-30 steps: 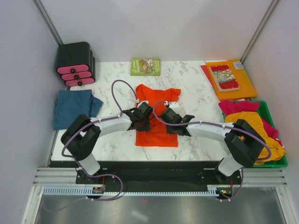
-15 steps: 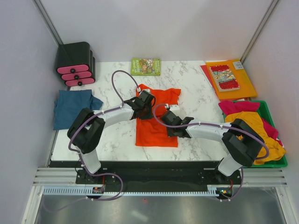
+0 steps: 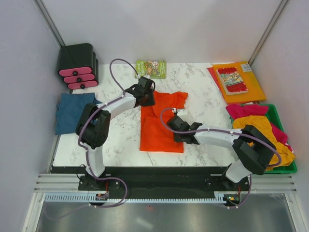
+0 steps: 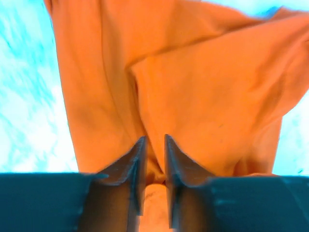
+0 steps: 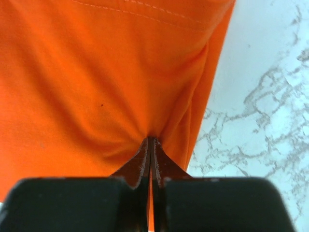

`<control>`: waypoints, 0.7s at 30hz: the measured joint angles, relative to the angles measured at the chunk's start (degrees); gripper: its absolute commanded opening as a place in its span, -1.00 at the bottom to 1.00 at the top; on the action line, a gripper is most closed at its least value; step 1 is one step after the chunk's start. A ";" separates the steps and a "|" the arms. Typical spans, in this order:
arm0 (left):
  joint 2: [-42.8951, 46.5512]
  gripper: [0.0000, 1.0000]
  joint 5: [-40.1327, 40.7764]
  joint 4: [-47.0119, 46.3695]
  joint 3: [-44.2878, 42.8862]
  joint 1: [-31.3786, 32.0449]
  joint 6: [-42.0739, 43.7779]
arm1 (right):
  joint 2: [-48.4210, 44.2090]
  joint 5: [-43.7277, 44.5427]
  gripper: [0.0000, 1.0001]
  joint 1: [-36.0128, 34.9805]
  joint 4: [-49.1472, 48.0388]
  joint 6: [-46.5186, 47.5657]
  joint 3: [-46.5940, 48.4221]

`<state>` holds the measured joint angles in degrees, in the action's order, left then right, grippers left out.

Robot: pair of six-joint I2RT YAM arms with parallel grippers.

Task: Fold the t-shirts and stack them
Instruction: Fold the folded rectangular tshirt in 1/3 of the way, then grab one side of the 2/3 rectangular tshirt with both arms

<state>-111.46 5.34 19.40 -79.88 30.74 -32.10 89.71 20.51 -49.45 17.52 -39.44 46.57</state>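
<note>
**A:** Where is the shirt being worked on?

**B:** The orange-red t-shirt (image 3: 161, 123) lies flat on the table (image 3: 120, 140), just on the near side of the green booklet (image 3: 150, 68), with its sleeve end closest to the booklet.

**A:** And the grippers?

**B:** The left gripper (image 3: 145, 93) is at the shirt corner nearest the booklet. In its wrist view, the left gripper (image 4: 153, 140) has its jaws drawn close with a slight gap and no cloth nipped between them. The right gripper (image 3: 177, 135) is on the shirt's right edge, further from the booklet. In its own view, the right gripper (image 5: 150, 140) has its fingers pressed together on a pinch of the fabric, and creases fan out from that spot.

**A:** How will the shirt handle?

**B:** I'd judge it light, limp and a little stretchy. It should drape and slide easily on the smooth marble, and it won't hold a crease by itself. It's best held at the edges and corners, at shoulder and hem, so a whole panel swings over together. A pinch in the middle of a panel would only bunch it.

**A:** And the other shirts?

**B:** The teal-blue t-shirt (image 3: 75, 111) lies well left of the booklet and nearer to the arms. The mustard-yellow t-shirt (image 3: 263, 130) and magenta-pink t-shirt (image 3: 244, 110) are heaped in the green tray (image 3: 277, 170), well right of the booklet and nearer
</note>
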 measured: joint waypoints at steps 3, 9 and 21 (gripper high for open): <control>1.75 -0.07 -0.17 -0.66 -0.24 -0.22 0.66 | -1.95 0.96 -0.24 -0.22 1.57 -0.57 0.07; 13.79 -0.02 -1.49 -1.33 9.66 0.66 0.44 | -5.68 2.56 -0.08 -0.22 4.98 -0.37 3.85; 35.89 0.16 -2.43 -1.84 39.15 5.92 -6.25 | -18.23 0.90 -0.01 -0.59 5.81 -7.15 -11.52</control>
<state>-75.57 2.92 17.56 -40.73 36.67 -38.35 71.48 21.41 -50.04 23.33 -46.59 35.05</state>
